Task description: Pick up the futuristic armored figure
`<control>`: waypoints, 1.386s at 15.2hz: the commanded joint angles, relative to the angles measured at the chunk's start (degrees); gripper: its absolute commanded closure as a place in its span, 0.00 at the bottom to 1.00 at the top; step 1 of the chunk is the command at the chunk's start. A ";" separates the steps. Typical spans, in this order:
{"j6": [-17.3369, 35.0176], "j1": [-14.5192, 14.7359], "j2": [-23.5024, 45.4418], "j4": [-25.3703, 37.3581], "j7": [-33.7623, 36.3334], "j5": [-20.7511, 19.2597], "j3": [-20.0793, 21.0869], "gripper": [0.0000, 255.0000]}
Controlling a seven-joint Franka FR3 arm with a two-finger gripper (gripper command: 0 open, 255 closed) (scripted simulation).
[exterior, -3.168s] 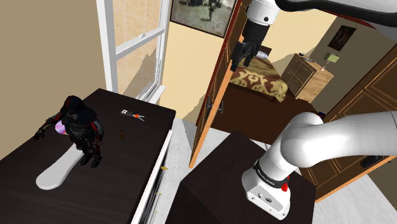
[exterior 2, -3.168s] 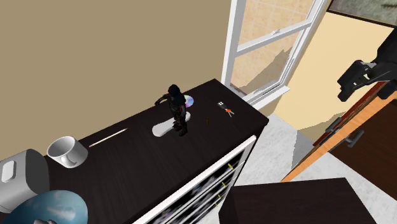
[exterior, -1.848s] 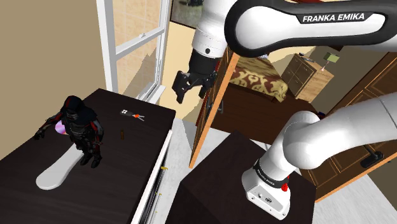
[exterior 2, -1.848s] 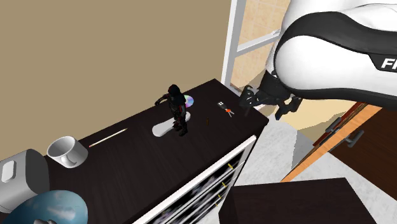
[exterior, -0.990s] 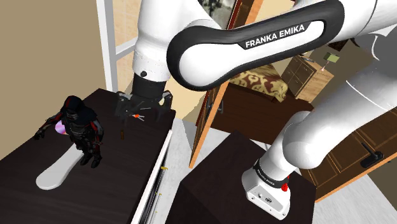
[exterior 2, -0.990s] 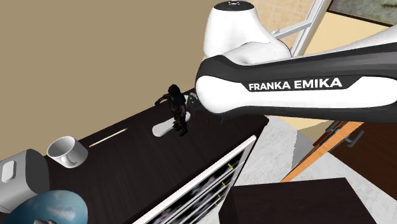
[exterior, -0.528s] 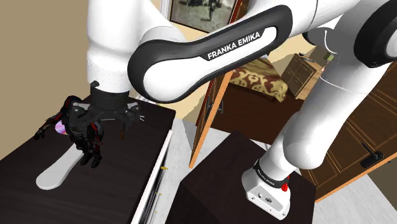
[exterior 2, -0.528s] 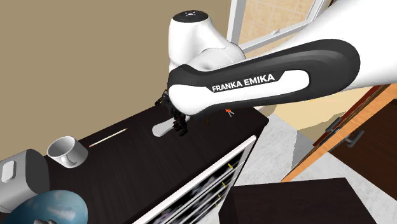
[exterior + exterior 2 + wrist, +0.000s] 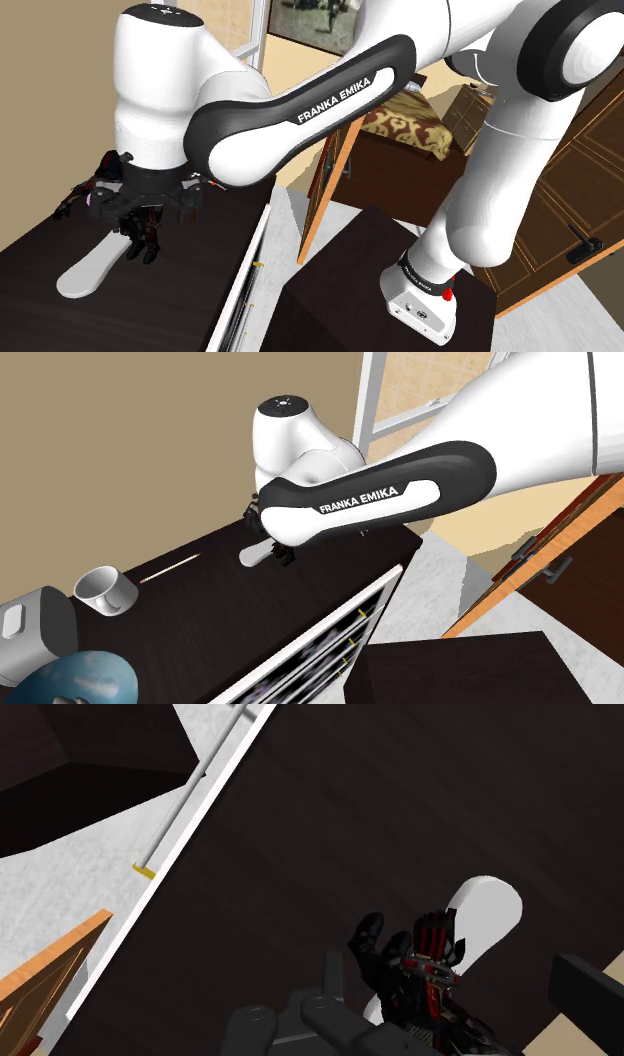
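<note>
Now the end effector (image 9: 135, 203), spread wide, has come down over the black-and-red armored figure (image 9: 424, 972) on the desk (image 9: 185, 295), ready to close.

Even, bright light; faint shadows.

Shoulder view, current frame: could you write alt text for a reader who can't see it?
A white Franka arm arches down to a dark cabinet top, its black gripper covering the upper body of a black-and-red armored figure that stands beside a white board. Behind, an orange door opens onto a bedroom.
</note>
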 commanded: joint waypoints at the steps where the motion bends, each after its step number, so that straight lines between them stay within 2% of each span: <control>1: 1.53 0.43 1.14 -0.63 0.84 -1.17 -0.43 0.00; 3: 1.53 0.44 1.14 -0.63 0.84 -1.16 -0.44 0.00; 4: 1.55 0.38 1.04 -0.72 0.77 -1.08 -0.42 1.00; 13: 1.53 0.44 1.14 -0.63 0.84 -1.16 -0.44 1.00; 21: -3.68 -0.64 -2.22 2.01 -1.42 2.20 0.81 1.00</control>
